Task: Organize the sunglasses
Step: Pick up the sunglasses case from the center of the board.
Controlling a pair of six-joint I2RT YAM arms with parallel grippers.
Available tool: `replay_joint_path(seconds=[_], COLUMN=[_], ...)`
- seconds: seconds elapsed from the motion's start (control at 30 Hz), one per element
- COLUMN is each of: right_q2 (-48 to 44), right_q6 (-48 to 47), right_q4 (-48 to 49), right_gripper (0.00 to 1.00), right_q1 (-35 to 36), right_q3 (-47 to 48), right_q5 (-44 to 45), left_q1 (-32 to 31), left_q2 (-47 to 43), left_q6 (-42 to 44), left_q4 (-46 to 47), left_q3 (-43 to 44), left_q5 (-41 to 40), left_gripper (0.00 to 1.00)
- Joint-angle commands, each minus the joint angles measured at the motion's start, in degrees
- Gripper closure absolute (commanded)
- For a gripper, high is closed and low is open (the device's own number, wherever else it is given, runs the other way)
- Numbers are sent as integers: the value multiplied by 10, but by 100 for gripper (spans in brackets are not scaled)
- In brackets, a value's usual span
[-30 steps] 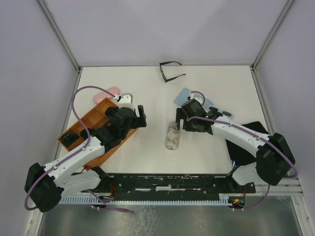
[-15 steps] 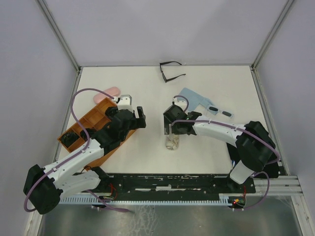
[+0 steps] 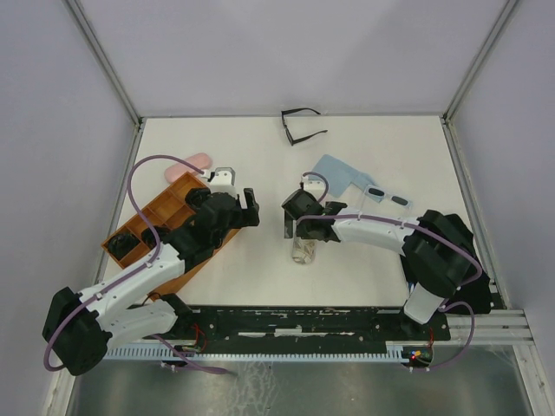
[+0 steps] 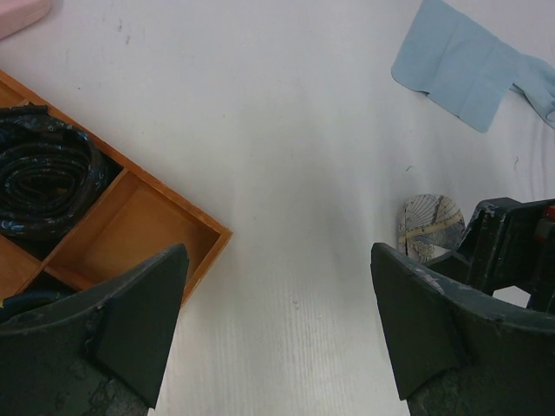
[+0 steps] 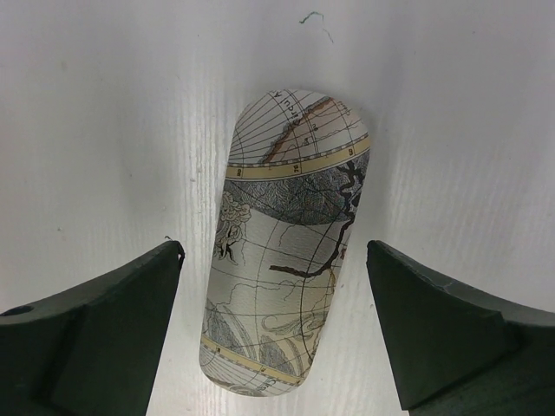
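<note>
A thin black-framed pair of sunglasses [image 3: 301,126] lies open at the table's far edge. A dark-lensed pair [image 3: 395,198] lies at the right, beside the light-blue cloth [image 3: 340,171]. My right gripper [image 3: 299,227] is open and empty. It hangs over the map-patterned case [image 3: 304,244], with one finger on each side of it [image 5: 282,251], not touching. My left gripper [image 3: 247,206] is open and empty over bare table [image 4: 277,329], just right of the orange tray [image 3: 152,217]. Dark folded items [image 4: 43,178] lie in the tray's compartments.
A pink case [image 3: 189,165] lies behind the orange tray. The light-blue cloth also shows in the left wrist view [image 4: 455,65]. The patterned case's end and my right gripper show at that view's right edge [image 4: 429,227]. Grey walls enclose the table.
My right gripper has swung left and now sits over the map-patterned case, uncovering more of the dark-lensed pair at the right. My left arm has barely moved.
</note>
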Motion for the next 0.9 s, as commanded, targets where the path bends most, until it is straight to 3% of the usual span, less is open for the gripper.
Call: replay_joint_path(seconds=[0.0, 0.6, 0.87], right_q2=[16, 27, 32], right_q6=[10, 8, 8], right_q4=[15, 17, 10], right_gripper=[6, 23, 24], right_q1=[3, 2, 3], right_q3=[5, -4, -3], right_q5=[4, 1, -1], left_q1=[-1, -1, -1], left_q2=[-3, -16, -13], left_q6=[15, 21, 21], left_q4=[30, 43, 42], left_q3=[1, -12, -10], left_q5=[6, 18, 21], left_gripper=[8, 8, 8])
